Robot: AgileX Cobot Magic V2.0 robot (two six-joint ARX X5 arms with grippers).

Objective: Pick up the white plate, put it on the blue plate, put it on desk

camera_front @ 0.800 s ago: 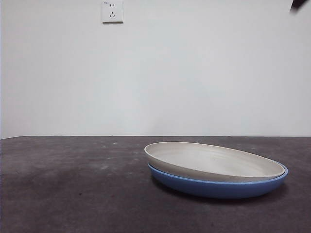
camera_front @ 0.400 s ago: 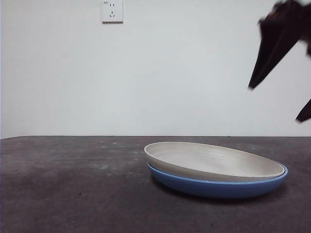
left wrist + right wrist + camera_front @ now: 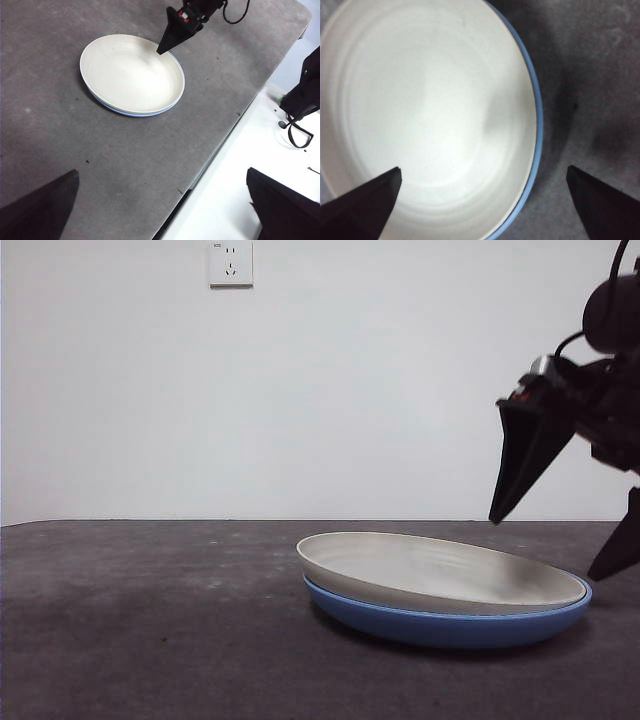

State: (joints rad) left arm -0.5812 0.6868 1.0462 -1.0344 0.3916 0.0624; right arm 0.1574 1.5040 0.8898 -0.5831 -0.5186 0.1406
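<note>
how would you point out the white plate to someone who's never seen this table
On the dark desk sits one stack of two plates. The white plate is the cream upper one, tilted in the blue plate, whose glossy rim peeks out beneath.

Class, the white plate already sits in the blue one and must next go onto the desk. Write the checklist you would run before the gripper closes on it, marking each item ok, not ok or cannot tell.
1. White plate nested in the blue plate: ok, though it sits tilted.
2. Right gripper open: ok.
3. Its jaws straddle the white plate's rim: ok in the right wrist view.
4. Gripper low enough to grasp: not ok, it hangs above the rim.
5. Left gripper away from the plates: ok.
6. Bare desk beside the plates for setting down: ok.
</note>
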